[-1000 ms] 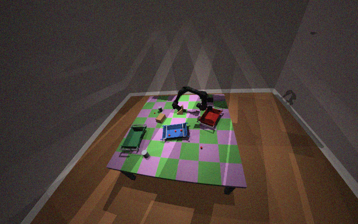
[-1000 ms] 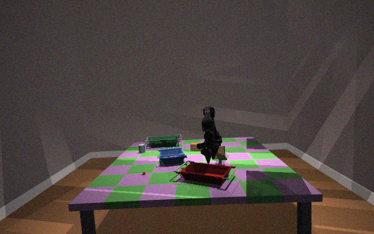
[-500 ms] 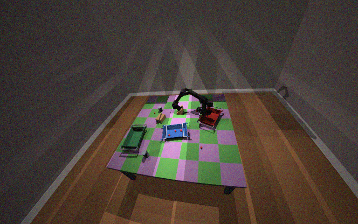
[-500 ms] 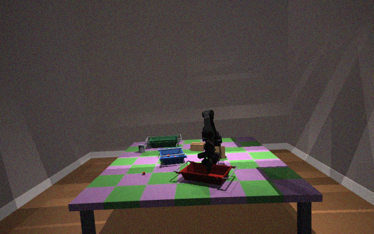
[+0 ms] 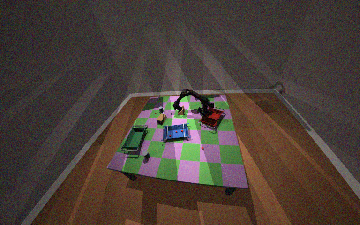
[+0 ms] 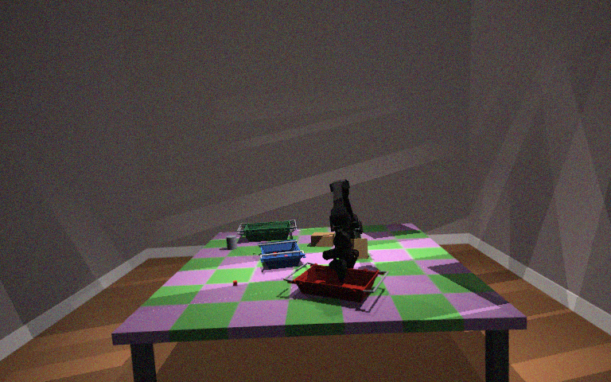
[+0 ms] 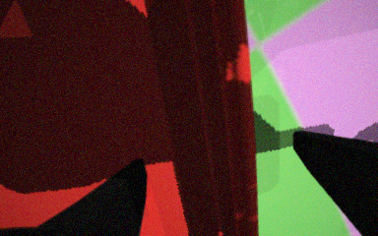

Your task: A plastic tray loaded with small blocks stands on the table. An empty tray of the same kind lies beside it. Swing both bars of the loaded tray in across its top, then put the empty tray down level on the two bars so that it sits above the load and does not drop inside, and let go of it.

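the red tray (image 5: 215, 116) (image 6: 331, 288) (image 7: 217, 123) is a shallow, flared box with pale wire bars outside its ends; the open hand (image 5: 203, 113) (image 6: 340, 277) (image 7: 220, 147) straddles one wall, gripping nothing.

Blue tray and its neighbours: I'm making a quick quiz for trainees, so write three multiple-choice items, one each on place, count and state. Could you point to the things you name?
1. Where is the gripper (image 5: 203, 113) (image 6: 340, 278) (image 7: 220, 147)?
A) At the green tray
B) At the red tray
C) Over the blue tray

2. How many red blocks lie in the blue tray?
A) Three
B) Six
C) None

3. How are the blue tray's bars?
A) Both swung outward
B) One missing
C) Both across its top

Key:
1 B: its fingers straddle the red tray's wall (image 7: 228, 123).
2 A: three show inside the blue tray (image 5: 173, 135) (image 6: 282, 260).
3 C: both bars cross above its floor.
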`<state>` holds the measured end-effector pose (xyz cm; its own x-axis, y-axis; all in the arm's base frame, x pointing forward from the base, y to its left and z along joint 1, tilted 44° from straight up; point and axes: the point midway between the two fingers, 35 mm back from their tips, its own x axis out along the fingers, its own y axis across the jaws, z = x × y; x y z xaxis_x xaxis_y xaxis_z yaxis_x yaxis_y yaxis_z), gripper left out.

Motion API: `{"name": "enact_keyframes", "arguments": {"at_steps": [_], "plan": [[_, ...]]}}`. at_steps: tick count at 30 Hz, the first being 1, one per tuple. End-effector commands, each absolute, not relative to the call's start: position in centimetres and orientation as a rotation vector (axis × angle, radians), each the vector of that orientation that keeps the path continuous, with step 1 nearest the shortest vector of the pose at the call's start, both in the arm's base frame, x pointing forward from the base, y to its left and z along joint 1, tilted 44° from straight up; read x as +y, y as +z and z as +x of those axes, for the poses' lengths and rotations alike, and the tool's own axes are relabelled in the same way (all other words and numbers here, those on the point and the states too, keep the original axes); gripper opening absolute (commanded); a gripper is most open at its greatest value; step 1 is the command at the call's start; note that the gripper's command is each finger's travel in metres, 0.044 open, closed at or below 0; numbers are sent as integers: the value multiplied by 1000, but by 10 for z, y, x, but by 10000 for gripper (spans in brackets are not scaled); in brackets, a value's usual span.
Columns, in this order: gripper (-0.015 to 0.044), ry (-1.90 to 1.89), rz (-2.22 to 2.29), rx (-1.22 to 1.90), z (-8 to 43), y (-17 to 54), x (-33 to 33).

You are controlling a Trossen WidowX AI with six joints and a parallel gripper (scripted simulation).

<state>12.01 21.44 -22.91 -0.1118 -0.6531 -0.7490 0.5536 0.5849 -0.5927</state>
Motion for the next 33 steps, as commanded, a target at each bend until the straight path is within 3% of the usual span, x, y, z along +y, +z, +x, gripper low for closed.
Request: {"name": "enact_keyframes", "arguments": {"at_steps": [1,9,33], "plan": [[337,-1023,-100,1333,121,-230,212],[220,-1023,-100,1333,121,-230,212],[60,-1023,-100,1333,121,-230,212]]}}
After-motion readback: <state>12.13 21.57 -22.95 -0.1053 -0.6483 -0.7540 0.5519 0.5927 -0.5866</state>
